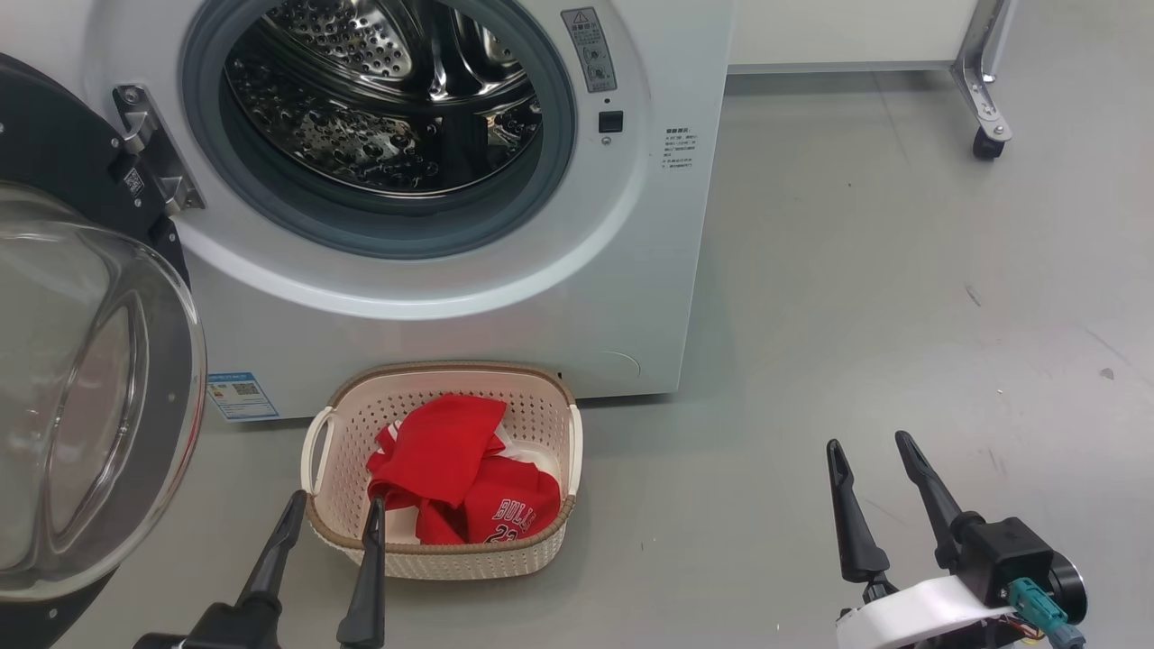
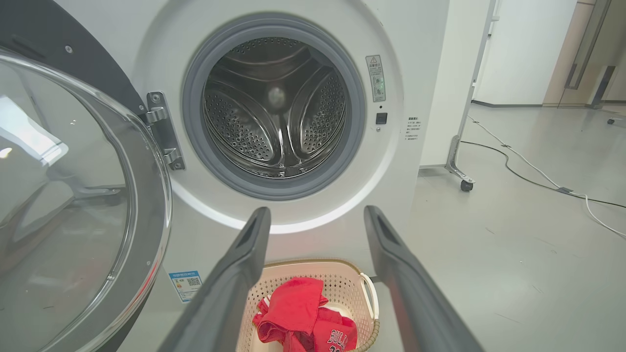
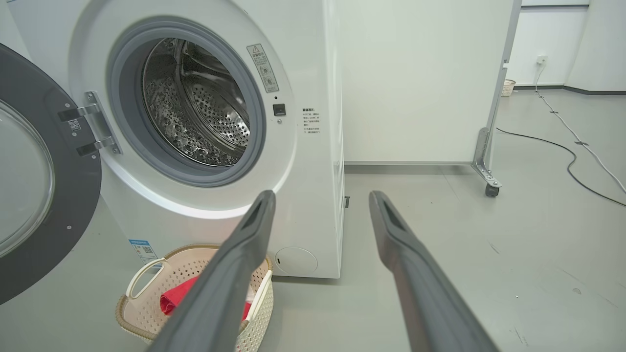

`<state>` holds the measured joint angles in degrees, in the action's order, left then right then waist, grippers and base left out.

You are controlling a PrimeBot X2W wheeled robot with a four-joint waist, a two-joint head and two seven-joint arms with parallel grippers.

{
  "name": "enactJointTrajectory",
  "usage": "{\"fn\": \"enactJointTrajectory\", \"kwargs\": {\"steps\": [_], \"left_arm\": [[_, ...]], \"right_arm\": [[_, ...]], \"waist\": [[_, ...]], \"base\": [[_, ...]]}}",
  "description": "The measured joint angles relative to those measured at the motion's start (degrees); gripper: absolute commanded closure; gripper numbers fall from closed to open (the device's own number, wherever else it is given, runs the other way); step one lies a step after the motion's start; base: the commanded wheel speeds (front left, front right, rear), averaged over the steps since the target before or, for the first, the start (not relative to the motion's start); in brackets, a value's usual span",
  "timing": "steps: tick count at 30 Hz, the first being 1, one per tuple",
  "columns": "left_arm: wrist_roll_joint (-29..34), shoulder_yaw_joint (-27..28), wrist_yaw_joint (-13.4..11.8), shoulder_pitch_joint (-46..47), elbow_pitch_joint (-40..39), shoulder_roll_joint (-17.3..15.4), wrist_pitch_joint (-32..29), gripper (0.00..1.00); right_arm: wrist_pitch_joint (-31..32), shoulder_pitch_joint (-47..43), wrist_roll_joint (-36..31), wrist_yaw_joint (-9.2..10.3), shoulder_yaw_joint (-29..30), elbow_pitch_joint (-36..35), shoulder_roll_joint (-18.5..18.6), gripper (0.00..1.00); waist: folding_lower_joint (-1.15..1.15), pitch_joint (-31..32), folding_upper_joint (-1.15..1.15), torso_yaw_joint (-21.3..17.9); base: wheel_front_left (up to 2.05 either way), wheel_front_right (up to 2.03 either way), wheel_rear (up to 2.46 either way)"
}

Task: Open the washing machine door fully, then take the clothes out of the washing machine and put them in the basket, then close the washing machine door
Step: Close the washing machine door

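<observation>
— Red clothes (image 1: 455, 478) heaped in basket (image 1: 433, 377) on grey floor (image 1: 902, 270) just before washing machine (image 1: 631, 297); washing machine door (image 1: 90, 379) swung wide at left.
— Grippers?
— Left gripper (image 1: 336, 501) by basket's near-left corner, right gripper (image 1: 867, 442) well apart over floor; fingers of both spread wide, gripping nothing.
— From the wrists?
— Steel drum (image 2: 276, 112) seen to its rear wall, cable (image 2: 528, 171) trailing across floor, castor (image 3: 490, 189) beyond.

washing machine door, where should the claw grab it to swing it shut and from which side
On the washing machine door, pinch the black rim at its free edge, farthest from the hinge and nearest the robot: most leverage there. The domed glass bulges smooth, offering no hold. The open left claw is closest, so it should probably reach left and meet that rim edge-on.
</observation>
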<state>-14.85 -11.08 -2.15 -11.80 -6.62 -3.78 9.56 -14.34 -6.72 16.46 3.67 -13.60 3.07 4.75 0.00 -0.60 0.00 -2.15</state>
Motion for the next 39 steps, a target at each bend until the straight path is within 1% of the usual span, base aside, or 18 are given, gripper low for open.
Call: {"fn": "enactJointTrajectory", "kwargs": {"steps": [8, 20, 26, 37, 39], "left_arm": [[0.01, -0.75, -0.03, 0.01, 0.16, 0.01, -0.53, 0.00], [0.30, -1.31, -0.01, 0.07, 0.25, 0.01, -0.94, 0.00], [0.33, -1.77, -0.02, 0.14, 0.23, 0.02, -0.93, 0.00], [0.33, -1.33, -0.62, 0.15, 0.41, 0.05, -0.83, 0.00], [0.33, -1.27, -0.65, 0.15, 0.45, 0.05, -0.83, 0.00]], "right_arm": [[0.01, -0.12, 0.00, 0.10, 0.54, 0.00, 0.42, 0.00], [0.43, -0.90, 0.00, 0.53, 0.88, -0.67, 0.75, 0.00], [0.51, -1.81, 0.01, 0.56, 1.53, -0.86, 1.56, 0.00], [1.01, -2.02, 0.01, 0.49, 0.85, -1.27, 1.56, 0.00], [1.02, -2.02, 0.01, 0.47, 0.76, -1.27, 1.56, 0.00]], "waist": [[0.00, 0.40, 0.00, 0.61], [0.00, 0.93, 0.00, 3.02], [0.00, 1.03, 0.00, 5.66], [0.00, 1.59, 0.00, 12.52], [0.00, 1.66, 0.00, 13.18]], "base": [[0.00, 0.00, 0.00], [0.00, 0.00, 0.00], [0.00, 0.00, 0.00], [0.00, 0.00, 0.00], [0.00, 0.00, 0.00]]}}
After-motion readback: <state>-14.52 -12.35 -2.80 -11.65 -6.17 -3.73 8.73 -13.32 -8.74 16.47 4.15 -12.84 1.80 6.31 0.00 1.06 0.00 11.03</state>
